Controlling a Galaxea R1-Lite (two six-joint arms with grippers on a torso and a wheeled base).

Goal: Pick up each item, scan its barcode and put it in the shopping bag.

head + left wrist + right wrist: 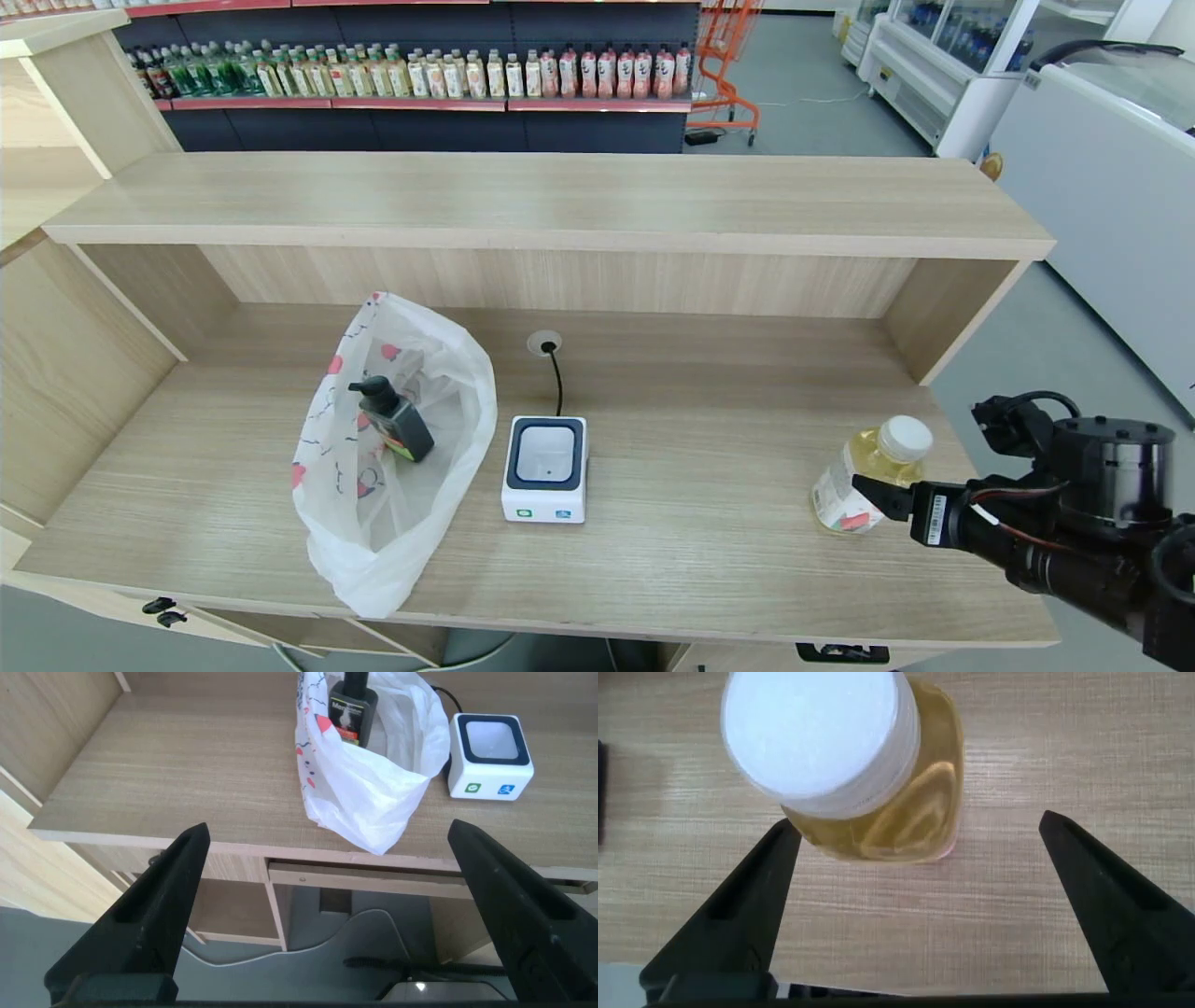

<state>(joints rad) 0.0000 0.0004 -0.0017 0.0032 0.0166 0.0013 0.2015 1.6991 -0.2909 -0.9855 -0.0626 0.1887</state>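
My right claw (917, 829) gapes wide just short of the bottle (868, 471); closing off-centre, I may topple it. Left claw (329, 831) also wide.

Counter (709, 560) layout
Scanner (546, 467) central; bag (373, 551) holding pump bottle (400, 425) at its 9 o'clock, bottle (868, 476) at 3 o'clock.

Three cameras, one worktop (709, 448).
Head: high, looking down. Left wrist: off the front edge, sharing bag (374, 793) and scanner (490, 756). Right wrist: close over bottle (868, 793).
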